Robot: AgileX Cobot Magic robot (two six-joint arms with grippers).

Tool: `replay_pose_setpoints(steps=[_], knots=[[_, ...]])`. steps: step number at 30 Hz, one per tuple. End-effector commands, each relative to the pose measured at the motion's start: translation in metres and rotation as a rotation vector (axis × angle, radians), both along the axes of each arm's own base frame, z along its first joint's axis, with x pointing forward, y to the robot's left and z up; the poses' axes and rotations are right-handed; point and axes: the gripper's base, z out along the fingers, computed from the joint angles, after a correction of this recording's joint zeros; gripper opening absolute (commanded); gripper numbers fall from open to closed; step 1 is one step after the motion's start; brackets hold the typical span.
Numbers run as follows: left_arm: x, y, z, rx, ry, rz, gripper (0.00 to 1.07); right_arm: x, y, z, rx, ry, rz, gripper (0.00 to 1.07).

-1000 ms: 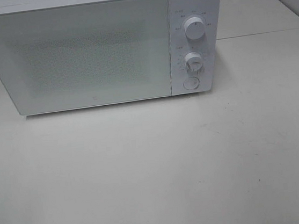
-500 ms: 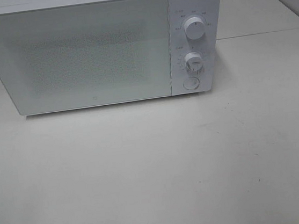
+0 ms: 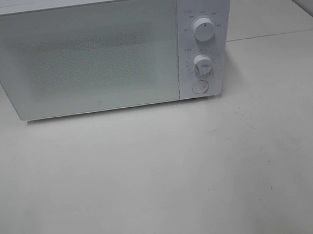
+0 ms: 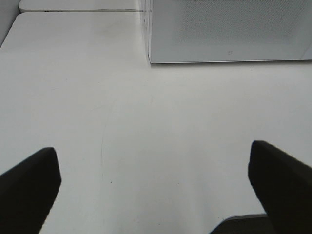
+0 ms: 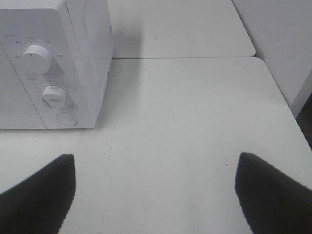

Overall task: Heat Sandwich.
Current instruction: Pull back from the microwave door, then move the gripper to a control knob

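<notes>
The sandwich is out of view in every frame. A white microwave (image 3: 92, 51) stands at the back of the table with its door closed. On its right panel are an upper knob (image 3: 204, 31), a lower knob (image 3: 202, 64) and a round button (image 3: 199, 87). Neither gripper shows in the exterior high view. In the left wrist view my left gripper (image 4: 156, 195) is open above bare table, with the microwave's lower left corner (image 4: 229, 29) ahead of it. My right gripper (image 5: 156, 195) is open too, nothing between its fingers, facing bare table to the right of the microwave.
The white table (image 3: 163, 178) stretches out in front of the microwave. A seam joins it to a second table surface (image 5: 180, 29) behind. The table's right edge (image 5: 292, 122) drops off beside a white wall.
</notes>
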Motion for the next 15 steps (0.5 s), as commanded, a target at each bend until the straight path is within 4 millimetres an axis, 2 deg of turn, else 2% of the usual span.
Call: replay_pose_setpoints(steps=[1,15], knots=[[-0.002,0.0,0.0,-0.009,-0.023,0.004,0.98,0.016,0.0,-0.001,0.008,-0.01,-0.005,0.82],[-0.002,0.0,0.0,-0.009,-0.023,0.004,0.98,0.071,0.004,-0.021,0.055,-0.011,-0.002,0.79]])
